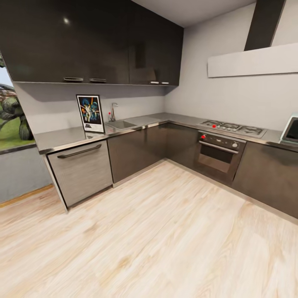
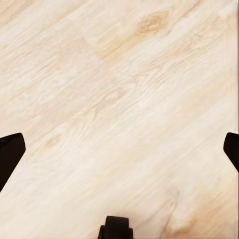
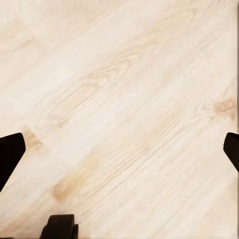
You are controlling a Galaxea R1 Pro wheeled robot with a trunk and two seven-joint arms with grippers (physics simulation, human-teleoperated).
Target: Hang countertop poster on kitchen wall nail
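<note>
- The poster stands upright on the kitchen countertop, near the front edge and clear of the pale wall, just beside the sink and tap; it sits above the silver dishwasher front
- Well apart from both pairs of fingers: each wrist view looks down at the pale wood floor, nothing between the fingertips but boards
- Left gripper: its dark fingertips sit at opposite edges of the view, spread wide with nothing held
- Right gripper: the same, fingertips wide apart and empty; floor beneath
- Step in hand, as I judge it: driving up to the counter; the pick has not begun
- To do it well: roll straight toward the dishwasher front so the poster ends up squarely ahead of the fingers; stop with the arms clear of the metal counter edge
- Keep the fingers spread until they bracket the frame edge; approach from the side away from the tap, since the tap crowds the other side
- The frame stands free, so a nudge could tip it flat or into the sink; close on it gently
- No nail can be made out on the walls from here; it would be too small to tell
</note>
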